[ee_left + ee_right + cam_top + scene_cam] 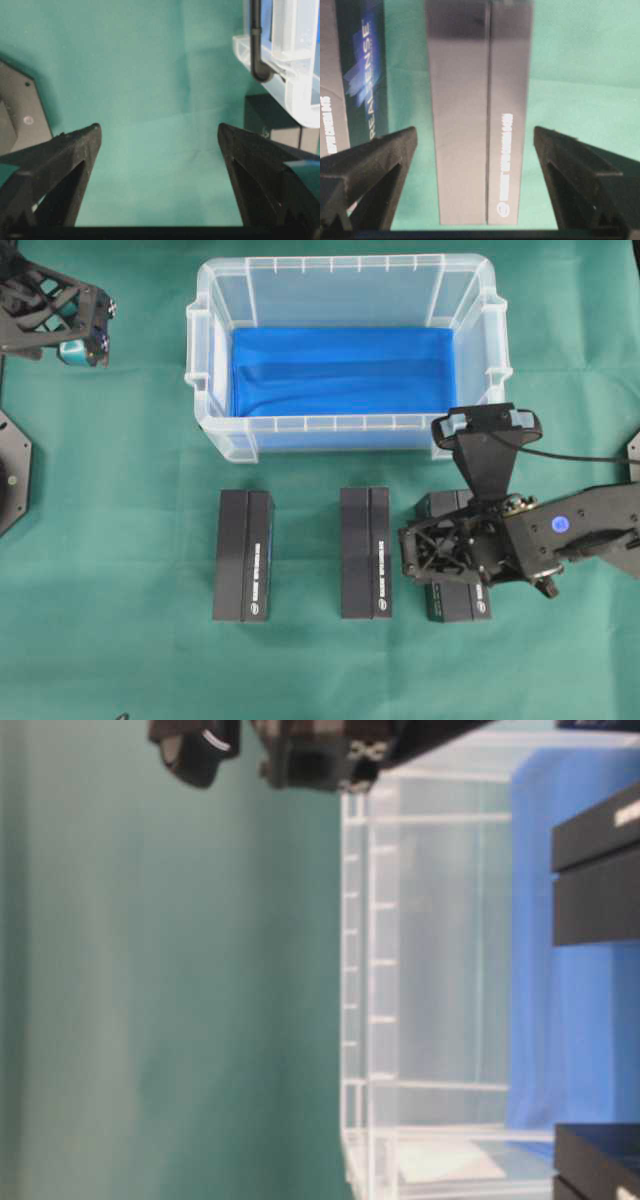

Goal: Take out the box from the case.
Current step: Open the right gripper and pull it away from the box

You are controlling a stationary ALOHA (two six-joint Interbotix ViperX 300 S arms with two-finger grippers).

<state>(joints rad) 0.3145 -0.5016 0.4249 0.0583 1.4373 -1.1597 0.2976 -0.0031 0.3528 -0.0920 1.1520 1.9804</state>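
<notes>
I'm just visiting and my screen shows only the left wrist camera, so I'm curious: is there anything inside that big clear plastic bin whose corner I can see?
Observer: Only a blue cloth lining the bottom of the clear plastic bin; no box is in it.
Operator: I see part of one dark box beside it. Are there more?
Observer: Three long black rectangular boxes lie in a row on the green tablecloth in front of the bin: the left box, the middle box and the right box.
Operator: What is the other arm doing?
Observer: The right gripper hangs over the right box, jaws open, with a gap on each side.
</notes>
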